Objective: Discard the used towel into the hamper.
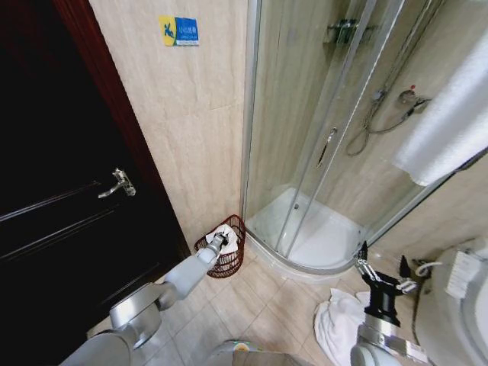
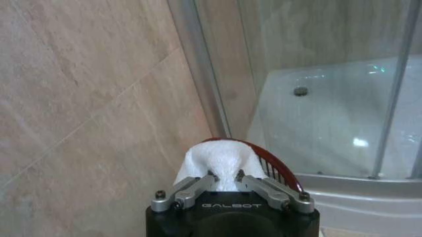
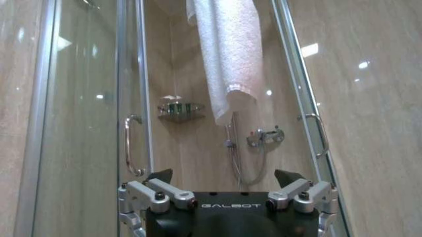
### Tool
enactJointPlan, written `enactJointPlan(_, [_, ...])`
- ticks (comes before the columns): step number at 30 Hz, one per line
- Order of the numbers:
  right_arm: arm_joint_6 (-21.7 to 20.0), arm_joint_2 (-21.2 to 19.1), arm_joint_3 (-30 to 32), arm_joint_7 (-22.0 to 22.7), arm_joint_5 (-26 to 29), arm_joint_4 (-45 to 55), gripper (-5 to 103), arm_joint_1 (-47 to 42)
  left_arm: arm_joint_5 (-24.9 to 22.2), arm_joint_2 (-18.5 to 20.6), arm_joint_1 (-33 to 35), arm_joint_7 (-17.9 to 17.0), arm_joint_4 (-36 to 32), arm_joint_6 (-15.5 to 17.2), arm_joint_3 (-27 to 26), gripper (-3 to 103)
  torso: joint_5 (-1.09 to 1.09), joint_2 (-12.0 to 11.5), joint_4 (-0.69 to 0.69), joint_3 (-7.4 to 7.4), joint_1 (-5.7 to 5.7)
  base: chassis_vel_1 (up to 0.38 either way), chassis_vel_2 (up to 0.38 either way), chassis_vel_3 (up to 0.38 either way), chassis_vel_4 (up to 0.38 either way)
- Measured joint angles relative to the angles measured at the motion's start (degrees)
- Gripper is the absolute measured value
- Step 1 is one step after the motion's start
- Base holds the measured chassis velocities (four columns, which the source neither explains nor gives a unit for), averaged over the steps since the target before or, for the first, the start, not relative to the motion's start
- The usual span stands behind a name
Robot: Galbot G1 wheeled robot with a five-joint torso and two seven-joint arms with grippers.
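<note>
Beside shower glass [image 1: 305,152] — hamper [image 1: 229,259] on tiles

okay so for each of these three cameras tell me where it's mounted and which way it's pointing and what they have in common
Head view: high on the robot, looking down at the bathroom floor; both arms show, the left gripper at the hamper, the right gripper raised beside the shower enclosure.
Left wrist view: looks along its fingers, shut on the white towel over the hamper's rim, wall tiles beyond.
Right wrist view: looks past its open fingers up into the shower, at a hanging towel.
Shared: head and left wrist views both show hamper, towel, shower tray.
</note>
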Motion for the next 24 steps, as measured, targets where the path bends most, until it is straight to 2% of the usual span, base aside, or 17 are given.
enactJointPlan(7, [2.32,0.02,-0.13,-0.36,-0.67,-0.42,100,-0.73,0.28,-0.19,0.41,0.67,-0.09,-0.18,0.03,4,0.00,-0.01,0.00,0.01,0.05,-0.102,0.115,0.103,-0.102])
enactJointPlan(11, [2.81,0.03,-0.41,-0.90,-0.88,1.55,100,-2.48,3.24,-0.21,1.14,2.09,0.22,-0.98,-0.30,4,0.01,-0.03,0.00,0.02,0.08,-0.077,0.088,0.069,-0.038])
enactJointPlan(14, [3.47,0.04,-0.98,-2.32,-1.49,3.72,100,-3.45,7.19,-0.12,2.23,2.98,1.26,-1.38,-0.72,4,-0.01,-0.02,-0.01,0.01,0.02,0.000,0.000,0.000,0.000])
enactJointPlan(18, [4.55,0.04,-1.32,-3.17,-3.24,3.92,100,-3.84,9.19,-0.42,3.42,3.87,2.55,-1.26,-1.09,4,0.00,0.00,0.01,0.00,-0.01,0.000,0.000,0.000,0.000])
enactJointPlan(24, [4.69,0.04,-0.97,-3.24,-3.29,3.90,100,-3.78,9.71,-1.77,3.99,4.05,4.62,-1.08,-1.47,4,0.00,0.00,-0.01,0.00,0.00,0.000,0.000,0.000,0.000])
